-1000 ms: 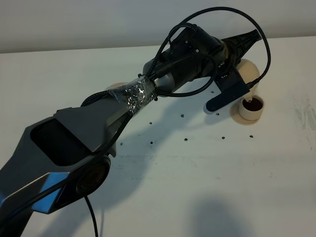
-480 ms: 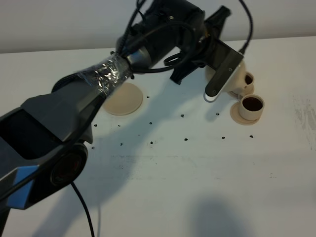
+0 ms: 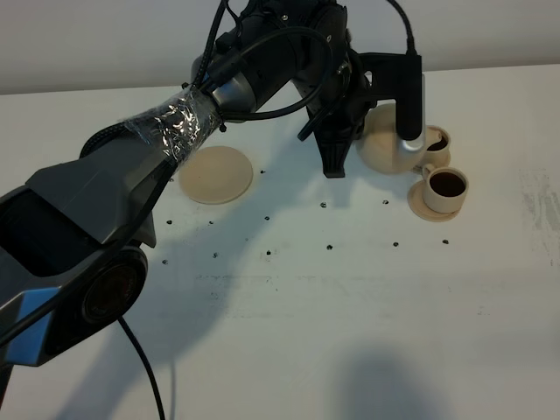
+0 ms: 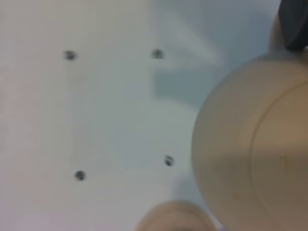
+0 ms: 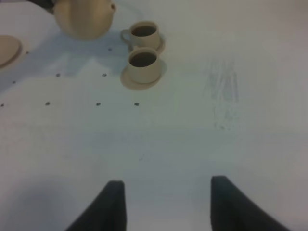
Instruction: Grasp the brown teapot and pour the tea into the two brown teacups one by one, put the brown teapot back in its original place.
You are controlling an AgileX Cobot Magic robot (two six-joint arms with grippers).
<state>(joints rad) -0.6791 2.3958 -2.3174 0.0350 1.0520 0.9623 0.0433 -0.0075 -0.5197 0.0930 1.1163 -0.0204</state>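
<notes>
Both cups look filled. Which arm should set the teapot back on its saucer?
Left. Its gripper already holds the brown teapot beside the two teacups, with the big saucer on its side. The right gripper hangs open, empty.

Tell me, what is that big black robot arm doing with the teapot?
The left gripper is shut on the round, pale tan teapot, holding it beside two small tan cups on saucers. Both cups have dark tea in them. The flat tan saucer where the teapot belongs sits bare, off to the side. The right gripper waits open over the white table, holding nothing.
</notes>
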